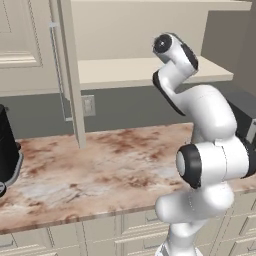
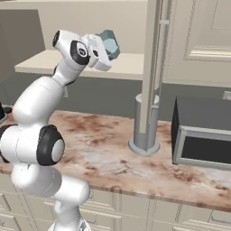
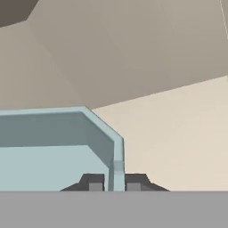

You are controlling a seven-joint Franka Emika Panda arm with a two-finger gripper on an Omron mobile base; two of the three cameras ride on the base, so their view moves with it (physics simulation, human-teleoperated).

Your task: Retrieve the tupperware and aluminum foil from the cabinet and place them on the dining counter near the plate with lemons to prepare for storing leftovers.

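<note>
The pale blue-grey tupperware (image 3: 49, 151) fills the lower left of the hand view, and my gripper (image 3: 115, 182) is shut on its rim wall, one fingertip on each side. In the right base view the tupperware (image 2: 110, 44) is tilted, above the cream cabinet shelf (image 2: 122, 63), right at the end of my hand. The cabinet (image 1: 145, 70) stands open, its door (image 1: 70, 70) swung out edge-on with the thin bar handle. The arm reaches up into the cabinet opening in both base views. The aluminum foil, plate, lemons and dining counter are out of view.
Below the cabinet runs a marbled worktop (image 1: 100, 170) with cream drawers. A black appliance (image 1: 7, 150) stands at its left, a grey cylinder (image 2: 145, 131) behind the door edge, and a dark box with a grey frame (image 2: 203, 135) at the right.
</note>
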